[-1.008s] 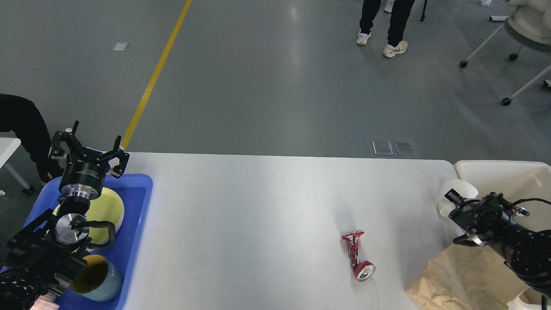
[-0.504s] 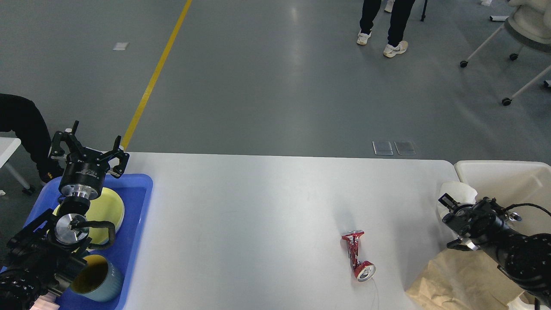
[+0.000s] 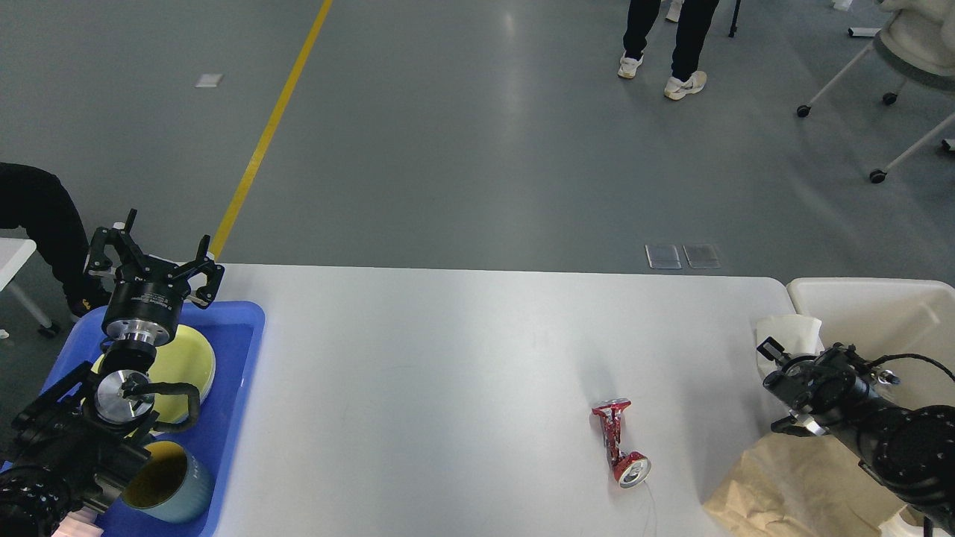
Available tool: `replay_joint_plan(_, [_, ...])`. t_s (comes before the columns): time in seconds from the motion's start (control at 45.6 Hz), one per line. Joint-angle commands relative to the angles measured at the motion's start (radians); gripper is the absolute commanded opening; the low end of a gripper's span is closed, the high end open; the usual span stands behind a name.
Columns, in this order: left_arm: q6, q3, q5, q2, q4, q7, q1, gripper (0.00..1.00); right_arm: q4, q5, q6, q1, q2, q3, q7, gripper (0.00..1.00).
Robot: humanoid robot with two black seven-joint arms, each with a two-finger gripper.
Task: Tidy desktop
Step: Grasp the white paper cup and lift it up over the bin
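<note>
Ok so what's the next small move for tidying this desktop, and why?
Probably close the right end effector on the white crumpled piece and lift it. The piece lies on the desktop, right at that arm's fingers, with the cream bin just beyond it; the left end effector hangs open over the blue tray.

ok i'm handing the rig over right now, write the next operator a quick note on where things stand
Left hand: open, empty, raised over the far end of the blue tray.
Right hand: seen end-on and dark at the right table edge, next to a white crumpled piece; open or shut can't be told.
Desktop: a crushed red can lies right of centre; brown paper sits at the near right corner.
Done: yellow plate and cup are in the tray.
Left: the can, the brown paper and the white piece, probably for the cream bin.
</note>
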Motion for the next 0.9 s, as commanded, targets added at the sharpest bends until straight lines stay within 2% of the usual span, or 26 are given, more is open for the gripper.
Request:
replay_joint_plan(0.0, [0.000,0.000,0.000,0.000,-0.001,0.000,0.000,0.97,0.001,0.000,0.004,0.000,0.000,-0.001,0.000,0.15])
replay_joint_plan(0.175, [0.000,0.000,0.000,0.000,0.001,0.000,0.000,0.97,0.004,0.000,0.005,0.006,0.000,-0.004,0.000,0.00])
replay_joint_plan(0.416, [0.000,0.000,0.000,0.000,-0.001,0.000,0.000,0.97,0.047,0.000,0.019,0.060,-0.004,-0.004,-0.003,0.00])
replay_joint_plan(0.504, [0.000,0.000,0.000,0.000,0.001,0.000,0.000,0.97,0.157,0.000,0.021,0.126,-0.041,-0.014,-0.006,0.00])
replay_joint_plan(0.767, [0.000,0.000,0.000,0.000,-0.001,0.000,0.000,0.97,0.620,-0.007,0.025,0.431,-0.334,-0.007,-0.006,0.00])
replay_joint_plan(0.876, [0.000,0.000,0.000,0.000,-0.001,0.000,0.000,0.97,0.757,-0.015,0.079,0.564,-0.420,-0.010,-0.006,0.00])
